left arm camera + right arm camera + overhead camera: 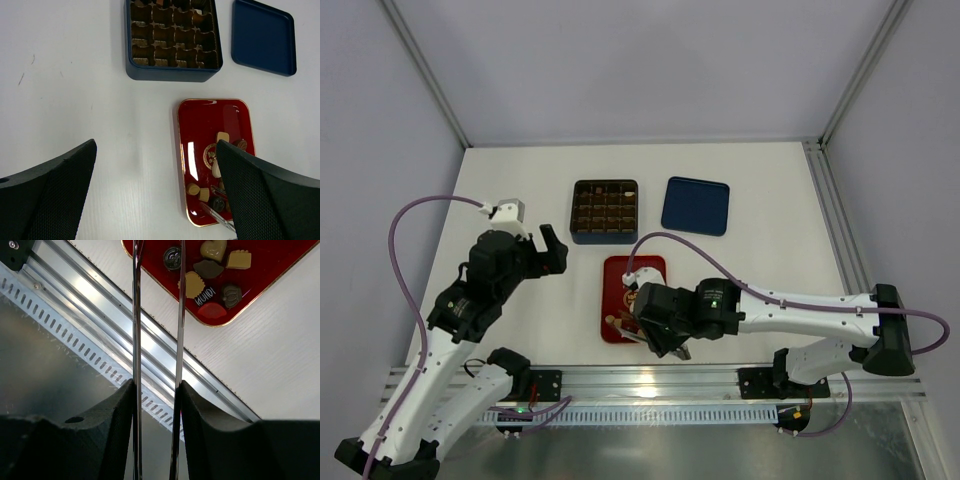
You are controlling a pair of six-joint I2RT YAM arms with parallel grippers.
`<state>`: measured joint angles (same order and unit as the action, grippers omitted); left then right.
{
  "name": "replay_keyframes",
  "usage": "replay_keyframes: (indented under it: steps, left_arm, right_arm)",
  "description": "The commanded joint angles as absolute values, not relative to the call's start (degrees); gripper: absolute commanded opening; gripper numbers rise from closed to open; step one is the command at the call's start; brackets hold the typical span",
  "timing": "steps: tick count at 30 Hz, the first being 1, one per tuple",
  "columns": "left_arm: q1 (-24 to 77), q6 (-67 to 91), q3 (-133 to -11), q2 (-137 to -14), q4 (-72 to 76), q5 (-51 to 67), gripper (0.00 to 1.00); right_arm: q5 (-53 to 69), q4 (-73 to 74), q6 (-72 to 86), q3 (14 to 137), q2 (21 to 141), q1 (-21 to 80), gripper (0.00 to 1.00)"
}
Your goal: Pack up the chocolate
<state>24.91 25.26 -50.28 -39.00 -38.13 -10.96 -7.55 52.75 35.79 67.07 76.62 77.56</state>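
Showing a white desk (520, 200) with two arms bolted at its near edge. The left arm (470, 295) rises from the near left corner and bends toward the desk's middle, wrist tipped downward. The right arm (800, 308) stretches low and leftward along the near edge. A dark blue box (170, 74) with a brown grid insert sits toward the far edge. Its lid (695, 205) lies just beside it on the right, not touching. A red tray (210, 120) lies between the box and the near edge.

The left pincer (156, 150), jaws spread wide and empty, hovers over bare desk left of the tray, apart from the chocolate (209, 269). The right pincer (157, 385) is clenched on slim metal tweezers (135, 315), whose blades point at the tray's near end.

The chocolate, in tan, dark and cream pieces, is clustered at that near end. One round dark piece lies between the two blades, and a tan fluted one lies just beside the right blade. The tweezer tips are cut off in the wrist view, so contact cannot be judged. Some far cells of the box hold something too small to identify.
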Motion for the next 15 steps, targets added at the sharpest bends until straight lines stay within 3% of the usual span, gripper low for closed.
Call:
replay_keyframes:
  steps: [1, 12, 15]
  left_arm:
    - [25.0, 25.0, -49.8, -38.8, -37.7, -11.7, 1.0]
    - [25.0, 25.0, -49.6, -38.5, -37.6, -12.0, 1.0]
    - [25.0, 25.0, -49.6, -38.2, -37.6, -12.0, 1.0]
  right_arm:
    - [-7.7, 53.6, 38.1, 68.4, 76.6, 78.8, 0.42]
    - [-8.1, 52.6, 37.5, 68.6, 80.0, 79.3, 0.42]
    - [-8.1, 52.6, 37.4, 69.1, 80.6, 79.2, 0.38]
